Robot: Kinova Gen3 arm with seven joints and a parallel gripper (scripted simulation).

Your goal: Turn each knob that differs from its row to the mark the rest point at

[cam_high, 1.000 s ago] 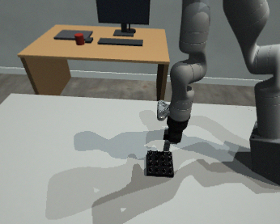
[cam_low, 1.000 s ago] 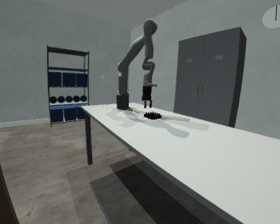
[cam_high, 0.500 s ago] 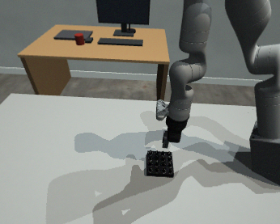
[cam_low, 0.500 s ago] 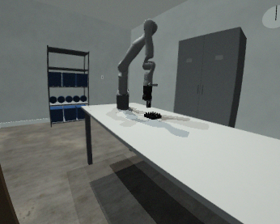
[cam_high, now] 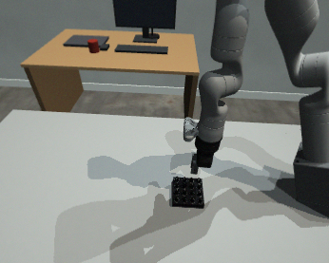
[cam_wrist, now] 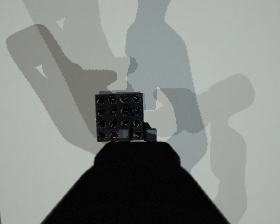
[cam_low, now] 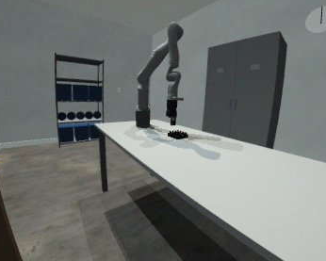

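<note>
You look to be lining up on a corner-side knob, your gripper (cam_high: 194, 170) (cam_low: 172, 122) (cam_wrist: 137, 128) half-narrowed, empty, above the box's edge; next, centre it, then lower. The knob box (cam_high: 187, 192) (cam_low: 177, 137) (cam_wrist: 119, 117) sits flat on the white table (cam_high: 36, 172) (cam_low: 252, 180) (cam_wrist: 240, 40), black, four by four, its pointer lines too small to read.

The names and ring marks on the black square knob box (cam_high: 188, 199) (cam_low: 177, 135) (cam_wrist: 98, 117) are too small to read. In the wrist view, the black two-finger hand (cam_high: 199, 163) (cam_low: 172, 122) (cam_wrist: 137, 128) hides part of the box's lowest row. The white worktop (cam_high: 84, 229) (cam_low: 252, 189) (cam_wrist: 30, 150) runs past the top view's lower edge.
</note>
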